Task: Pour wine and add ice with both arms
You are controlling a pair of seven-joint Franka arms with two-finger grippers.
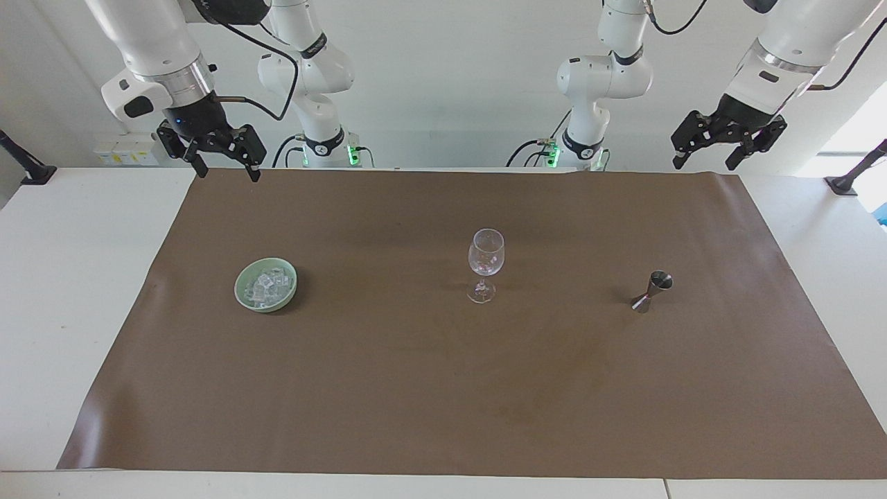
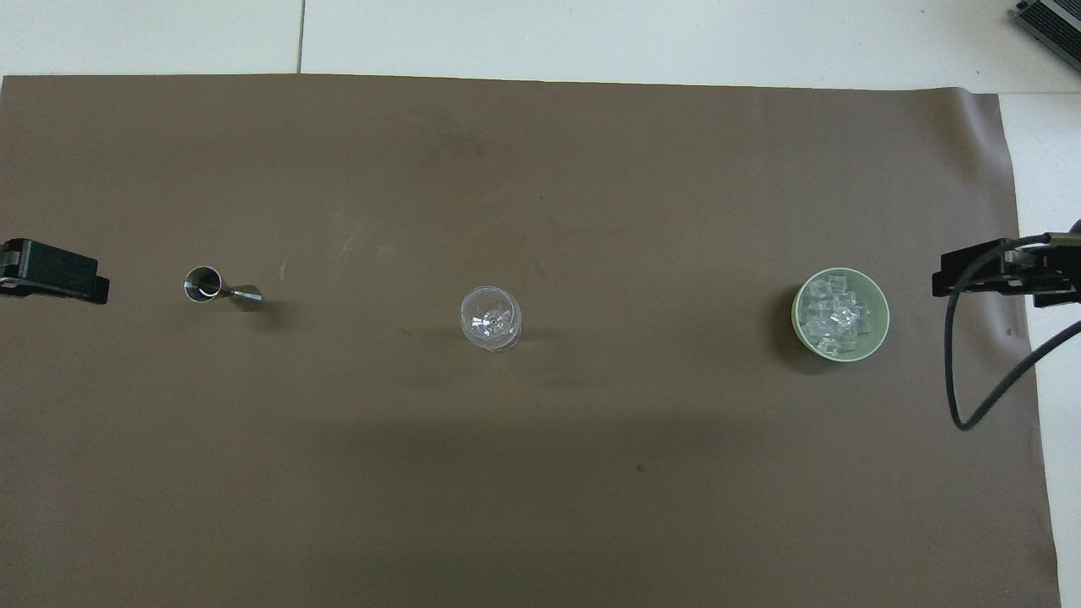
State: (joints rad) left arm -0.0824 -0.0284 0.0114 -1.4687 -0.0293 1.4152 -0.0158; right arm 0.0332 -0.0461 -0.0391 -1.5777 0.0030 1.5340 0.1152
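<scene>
a white worktop (image 1: 83, 291) carries a large brown mat (image 1: 443, 388) that covers most of its surface. off the mat's corner, at the worktop's edge farthest from the robots toward the right arm's end, part of a dark ridged device (image 2: 1051, 21) shows.

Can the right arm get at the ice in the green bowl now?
Probably yes. The right end effector hangs open at its own end of the table, and the ice lies uncovered in the green bowl with nothing standing between them.
</scene>
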